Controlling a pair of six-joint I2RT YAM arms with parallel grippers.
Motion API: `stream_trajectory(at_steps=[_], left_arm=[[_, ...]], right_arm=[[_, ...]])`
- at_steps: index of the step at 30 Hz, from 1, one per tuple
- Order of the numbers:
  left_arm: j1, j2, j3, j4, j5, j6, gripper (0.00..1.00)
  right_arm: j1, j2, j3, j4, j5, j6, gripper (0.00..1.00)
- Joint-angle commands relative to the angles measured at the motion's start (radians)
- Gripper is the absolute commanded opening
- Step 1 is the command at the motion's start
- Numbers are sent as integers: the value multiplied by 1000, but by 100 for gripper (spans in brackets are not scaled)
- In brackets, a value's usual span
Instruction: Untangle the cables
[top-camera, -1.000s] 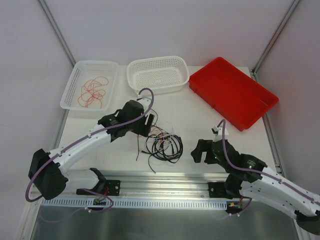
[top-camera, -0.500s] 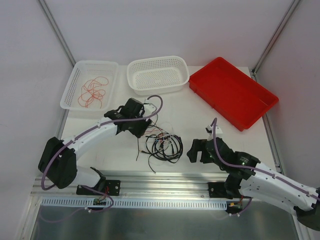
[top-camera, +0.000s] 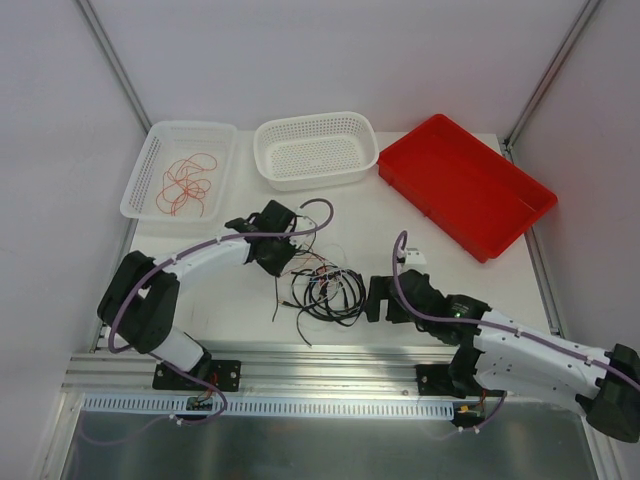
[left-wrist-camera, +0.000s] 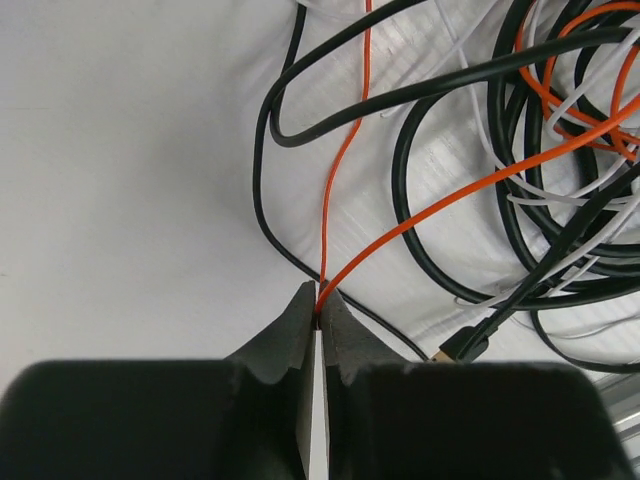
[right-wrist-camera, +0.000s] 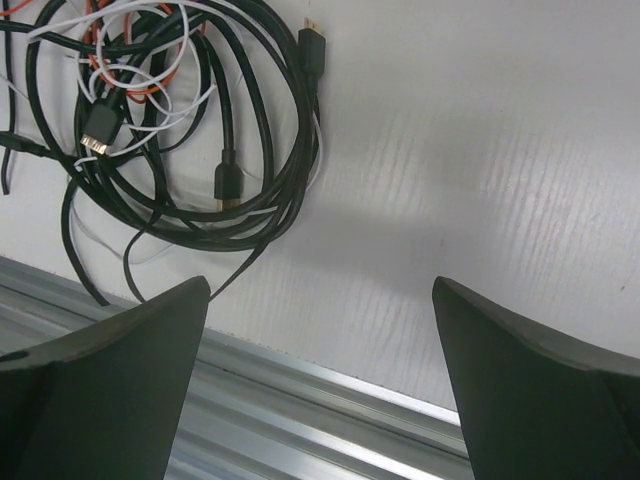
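One orange wire (left-wrist-camera: 326, 230) now sits pinched in the just-closed left gripper (left-wrist-camera: 318, 315), ready to pull free; the right gripper (right-wrist-camera: 320, 288) gapes empty beside the cables (top-camera: 325, 288).

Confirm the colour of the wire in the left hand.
Red-orange wire, clearest in the left wrist view.

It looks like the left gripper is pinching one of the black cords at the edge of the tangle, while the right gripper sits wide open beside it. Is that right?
Not quite. The left gripper is shut on a thin red-orange wire, not a black cord; the left wrist view shows the wire caught between its tips. The rest holds: the right gripper is wide open beside the tangle.
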Motion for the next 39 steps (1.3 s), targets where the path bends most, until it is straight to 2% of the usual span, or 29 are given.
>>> stream_trajectory(at_steps=[1, 7, 9, 16, 24, 27, 30, 31, 34, 37, 39], left_arm=[[7, -81, 27, 11, -11, -21, 0], [7, -306, 1, 11, -46, -100, 0], [7, -365, 12, 1, -103, -127, 0], [7, -555, 152, -90, -95, -226, 0], [7, -618, 382, -194, -86, -289, 0], [8, -627, 460, -223, -123, -298, 0], [7, -629, 524, -245, -204, -298, 0], [7, -629, 538, -254, -227, -291, 0], [7, -623, 584, -271, -339, -275, 0], [7, -613, 615, -276, -428, -257, 0], [7, -603, 623, -276, -457, -248, 0]], right_arm=[[5, 84, 48, 84, 21, 61, 99], [5, 216, 94, 113, 50, 123, 99], [5, 262, 130, 115, 58, 118, 99], [5, 457, 215, 147, 33, 111, 81], [-21, 592, 244, 150, 14, 126, 65], [-47, 601, 226, 147, -11, 150, 57], [-76, 575, 198, 132, -29, 170, 38], [-84, 546, 192, 126, -22, 169, 29], [-127, 497, 167, 69, 0, 166, 15], [-183, 407, 134, 11, 27, 150, 4], [-232, 332, 117, -28, 36, 131, 1]])
